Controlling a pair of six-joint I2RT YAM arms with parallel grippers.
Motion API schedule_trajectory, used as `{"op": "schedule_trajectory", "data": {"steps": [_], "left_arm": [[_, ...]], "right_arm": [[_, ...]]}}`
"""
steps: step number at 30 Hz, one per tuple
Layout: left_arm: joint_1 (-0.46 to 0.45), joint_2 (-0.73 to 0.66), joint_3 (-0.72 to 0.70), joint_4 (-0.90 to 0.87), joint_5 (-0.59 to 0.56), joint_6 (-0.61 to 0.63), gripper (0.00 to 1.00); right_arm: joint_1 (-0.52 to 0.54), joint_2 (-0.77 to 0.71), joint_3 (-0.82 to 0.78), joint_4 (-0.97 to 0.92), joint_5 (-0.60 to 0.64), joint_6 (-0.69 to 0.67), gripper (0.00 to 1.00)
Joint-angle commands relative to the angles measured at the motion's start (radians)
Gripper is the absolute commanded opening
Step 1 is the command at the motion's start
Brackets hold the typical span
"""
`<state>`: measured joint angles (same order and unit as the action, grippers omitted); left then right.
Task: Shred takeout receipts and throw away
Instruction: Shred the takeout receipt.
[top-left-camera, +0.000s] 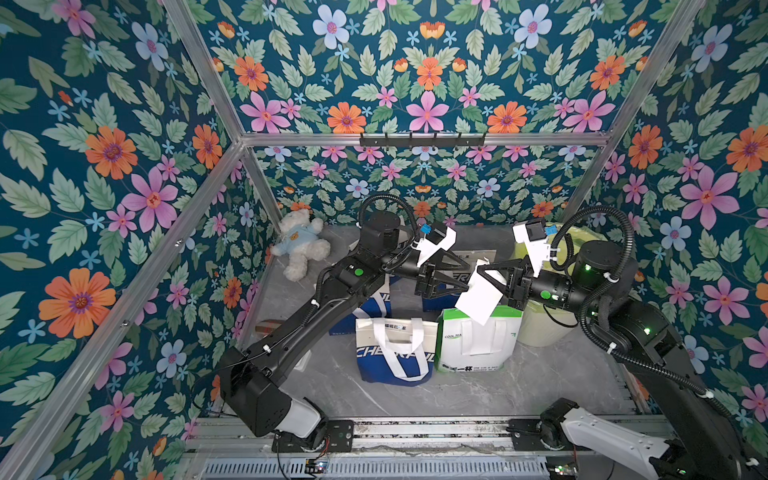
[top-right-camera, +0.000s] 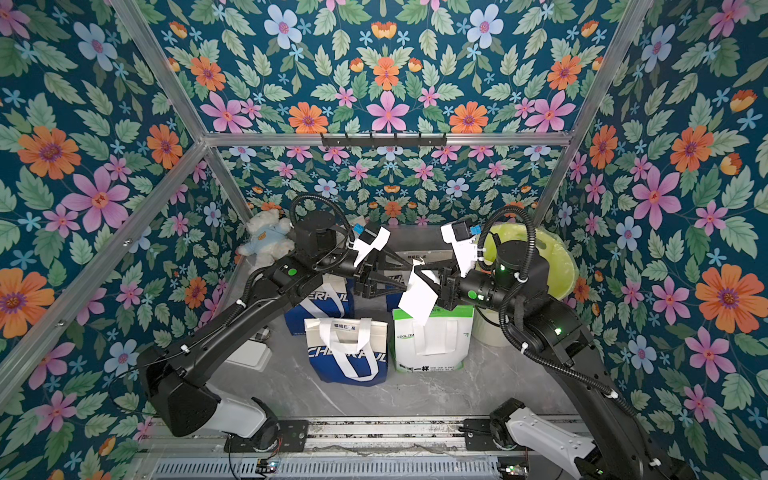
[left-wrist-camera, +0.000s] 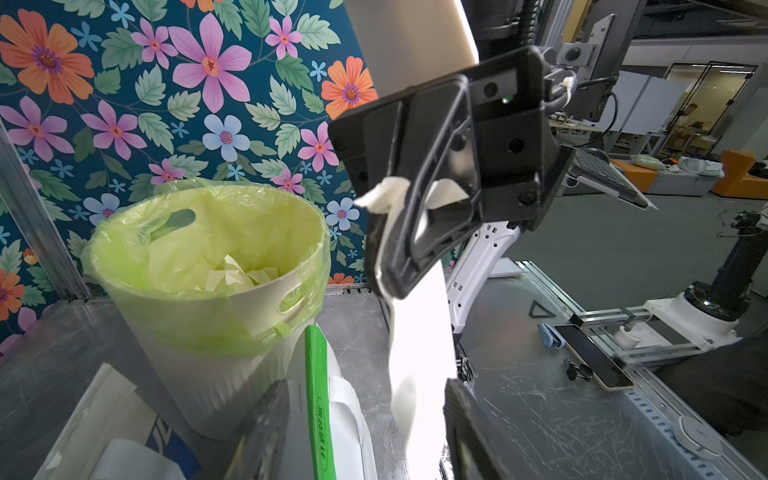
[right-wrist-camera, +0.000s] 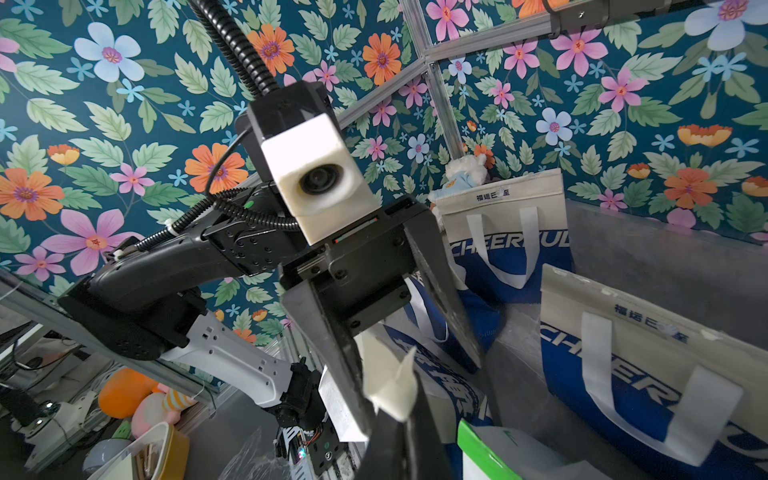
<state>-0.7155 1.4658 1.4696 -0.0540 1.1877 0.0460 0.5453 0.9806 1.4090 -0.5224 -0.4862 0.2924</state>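
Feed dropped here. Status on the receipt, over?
Right gripper shut on receipt, aloft. Left gripper open, jaws flanking it. Green-white bag directly below; lined bin beyond right arm.

ROBOTICS LAB TEST BOOTH: An aluminium frame (top-left-camera: 291, 139) lined with floral wallpaper (top-left-camera: 428, 62) encloses a grey marbled surface (top-left-camera: 478, 395). Beyond the frame, the left wrist view shows an open workspace with a glass-walled room (left-wrist-camera: 706, 95), orange seating (left-wrist-camera: 737, 166) and a keyboard (left-wrist-camera: 602, 170).
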Motion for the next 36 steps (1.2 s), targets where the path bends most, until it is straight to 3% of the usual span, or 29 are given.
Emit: {"op": "schedule_trajectory", "data": {"steps": [1, 7, 10, 12, 15, 19, 24, 27, 28, 30, 31, 33, 36], "left_arm": [[-0.001, -0.014, 0.006, -0.026, 0.034, 0.031, 0.63], [-0.024, 0.003, 0.012, -0.016, 0.046, 0.0, 0.6], [-0.068, 0.052, 0.062, -0.136, 0.014, 0.06, 0.55], [-0.087, 0.08, 0.099, -0.206, 0.009, 0.092, 0.46], [-0.095, 0.078, 0.085, -0.152, 0.0, 0.053, 0.38], [-0.098, 0.051, 0.062, -0.094, -0.031, 0.027, 0.1], [-0.098, 0.026, 0.045, -0.082, -0.053, 0.026, 0.12], [-0.099, 0.018, 0.021, -0.046, -0.057, 0.009, 0.0], [-0.099, 0.015, 0.011, -0.025, -0.058, -0.004, 0.0], [-0.101, 0.008, -0.012, 0.018, -0.08, -0.029, 0.0], [-0.101, 0.006, -0.022, 0.031, -0.094, -0.036, 0.0], [-0.102, -0.002, -0.043, 0.051, -0.132, -0.045, 0.0], [-0.104, -0.026, -0.097, 0.129, -0.189, -0.075, 0.0]], "right_arm": [[0.001, 0.002, 0.001, 0.003, 0.019, -0.027, 0.0], [0.001, 0.01, -0.005, 0.043, -0.001, -0.008, 0.0], [0.001, 0.018, -0.009, 0.062, -0.009, 0.002, 0.0], [0.001, 0.022, -0.01, 0.061, -0.012, 0.004, 0.0], [0.0, 0.021, -0.013, 0.055, -0.012, 0.004, 0.0], [0.001, 0.015, -0.014, 0.042, 0.003, -0.001, 0.0], [0.001, 0.019, -0.007, 0.013, 0.003, -0.013, 0.0], [0.001, 0.03, -0.001, -0.004, 0.004, -0.012, 0.0], [0.0, 0.033, 0.003, -0.009, 0.004, -0.01, 0.12], [0.0, 0.031, 0.004, -0.012, 0.006, -0.005, 0.47], [0.001, 0.023, 0.0, -0.006, 0.01, -0.003, 0.54], [0.001, -0.01, -0.02, 0.013, 0.028, 0.002, 0.61], [0.001, -0.064, -0.057, 0.032, 0.03, 0.003, 0.63]]}}
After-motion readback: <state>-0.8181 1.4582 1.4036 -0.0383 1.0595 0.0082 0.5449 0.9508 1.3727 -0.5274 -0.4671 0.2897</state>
